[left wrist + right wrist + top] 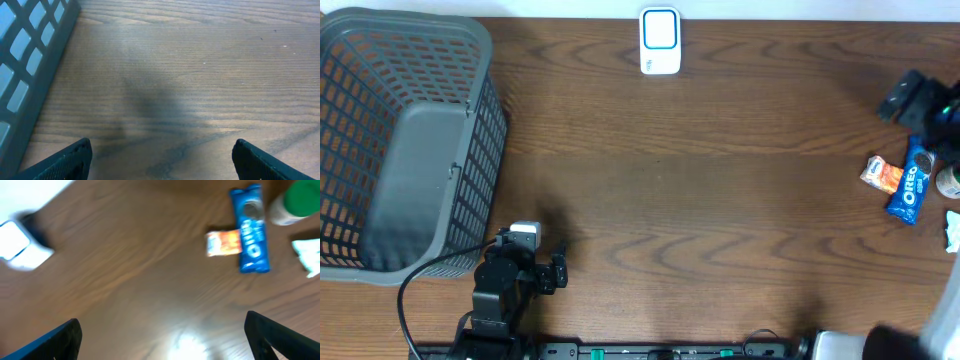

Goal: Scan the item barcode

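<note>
- Right gripper (162,340) is standing wide open; its two dark fingers (55,342) are showing at the lower corners of the right wrist view, with only bare wood between them and nothing held.
- Left gripper (160,160) is likewise standing open and holding nothing, its fingers (65,162) well apart over the brown wood-grain worktop (720,200).
- Blue Oreo pack (910,180), the item bearing a barcode, is lying flat near the right edge of the worktop, apart from both grippers. The right wrist view is showing it blurred at upper right.
- Small orange packet (882,175) is lying against the left side of the Oreo pack.
- Green-capped container (300,202) is standing just beyond the Oreo pack at the frame edge, and a white wrapper (307,255) is lying near it. Both are too blurred to identify further.
- White scanner (660,41), with a blue outline on its face, is sitting at the far middle edge of the worktop, well apart from the Oreo pack.
- Right arm (920,105) is reaching in over the right edge of the worktop, near the Oreo pack.
- Left arm (505,285) is sitting at the near left, beside the grey mesh basket (485,170), whose wall is crossing the left side of the left wrist view.
</note>
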